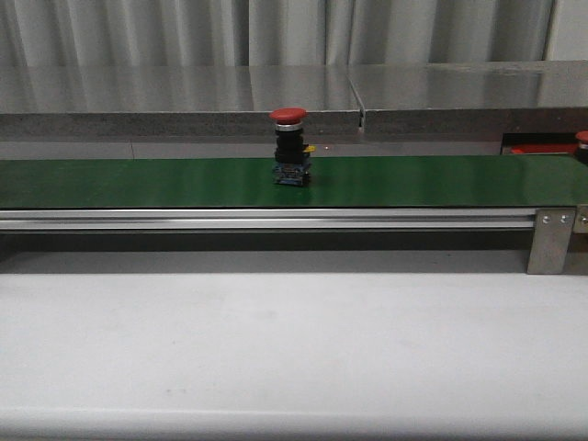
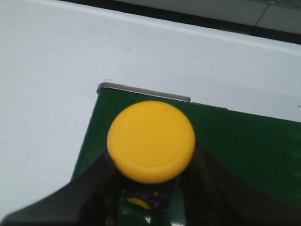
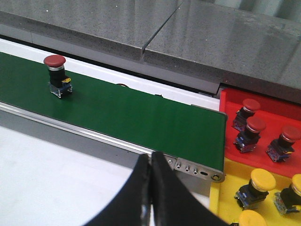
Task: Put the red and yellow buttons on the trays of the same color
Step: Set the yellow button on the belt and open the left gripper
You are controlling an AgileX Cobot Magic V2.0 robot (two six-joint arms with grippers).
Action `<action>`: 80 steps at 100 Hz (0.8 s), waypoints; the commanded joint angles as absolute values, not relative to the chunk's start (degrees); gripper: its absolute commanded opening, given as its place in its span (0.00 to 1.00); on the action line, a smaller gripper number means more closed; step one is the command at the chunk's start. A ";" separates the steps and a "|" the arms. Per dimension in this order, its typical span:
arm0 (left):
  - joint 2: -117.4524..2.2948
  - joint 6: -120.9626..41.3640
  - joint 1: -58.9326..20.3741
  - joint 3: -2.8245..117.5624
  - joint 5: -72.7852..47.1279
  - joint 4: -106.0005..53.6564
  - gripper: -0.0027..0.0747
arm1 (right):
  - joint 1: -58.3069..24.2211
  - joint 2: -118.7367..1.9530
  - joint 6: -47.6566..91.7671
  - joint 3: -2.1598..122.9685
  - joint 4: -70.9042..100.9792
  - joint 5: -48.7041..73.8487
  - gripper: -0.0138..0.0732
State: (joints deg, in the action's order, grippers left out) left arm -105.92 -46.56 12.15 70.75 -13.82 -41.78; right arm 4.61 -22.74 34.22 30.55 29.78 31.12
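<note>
Left gripper (image 2: 141,200) clamps the yellow mushroom-capped plastic button (image 2: 151,141) below its cap (rigid, light, top-heavy); right gripper (image 3: 151,165) fingers together.

Red button (image 1: 288,145) upright on belt, yellow button (image 2: 151,141) in gripper, trays (image 3: 263,106) holding buttons.

- Red buttons: 4 in all. 1 on the belt (image 3: 117,113) at (image 3: 55,70), 3 in the red tray (image 3: 230,101) at (image 3: 248,109), (image 3: 254,129), (image 3: 287,139).
- Yellow buttons: 3 in the yellow tray (image 3: 225,188), 1 more in the left wrist view (image 2: 151,141).
- Trays: 2.
- Belts: 1.
</note>
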 commanded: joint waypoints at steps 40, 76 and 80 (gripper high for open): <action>-101.09 -46.63 9.63 72.64 -12.30 -43.25 0.90 | 4.45 -22.87 34.61 31.93 30.94 27.35 0.02; -89.94 -46.63 8.57 72.64 -21.18 -43.68 0.90 | 4.45 -22.87 34.61 31.93 30.94 27.35 0.02; -88.26 -46.63 8.48 72.54 -22.03 -43.94 0.90 | 4.45 -22.87 34.61 31.93 30.94 27.35 0.02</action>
State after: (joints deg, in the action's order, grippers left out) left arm -93.79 -46.56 8.95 70.75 -21.72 -42.21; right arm 4.61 -22.74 34.22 30.55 29.78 31.12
